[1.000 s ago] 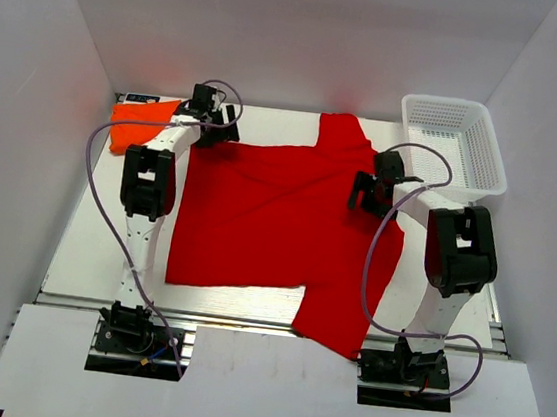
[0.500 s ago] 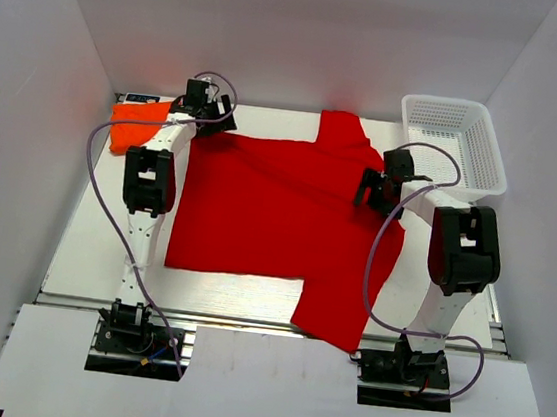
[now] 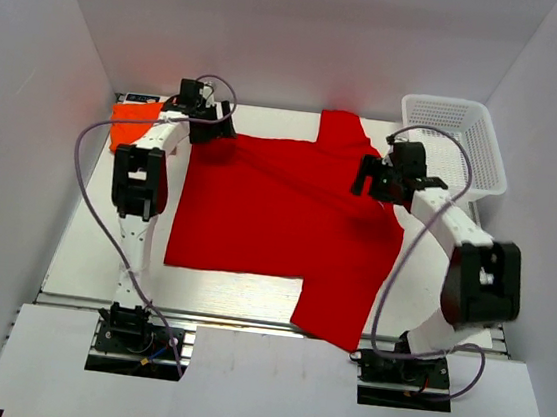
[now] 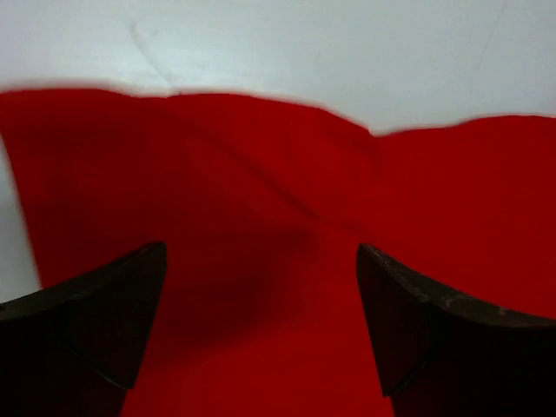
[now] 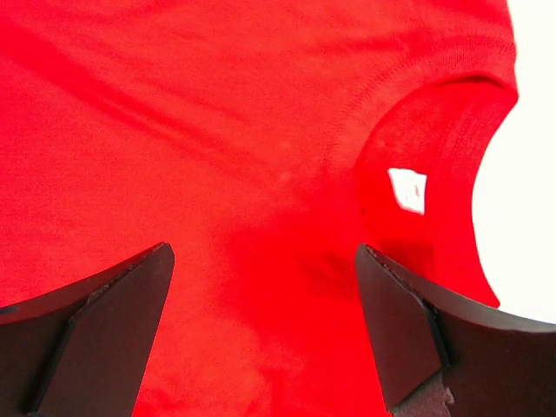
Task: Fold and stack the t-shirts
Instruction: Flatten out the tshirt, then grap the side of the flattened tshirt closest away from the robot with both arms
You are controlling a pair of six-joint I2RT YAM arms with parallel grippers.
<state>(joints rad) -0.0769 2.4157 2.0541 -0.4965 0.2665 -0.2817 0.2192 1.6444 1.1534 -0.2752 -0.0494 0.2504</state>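
Note:
The red t-shirt lies spread over the table, one sleeve at the far middle and one hanging at the near edge. The orange t-shirt lies folded at the far left corner. My left gripper is open over the red shirt's far left corner, red cloth between its fingers. My right gripper is open over the shirt near the collar, where a white label shows.
A white mesh basket stands at the far right corner. White walls close in the table on three sides. Bare white table shows to the left of the red shirt.
The right arm has lifted. The left gripper stayed at the shirt's far left corner, the right gripper moved up near the collar. The red shirt shifted and flattened slightly.

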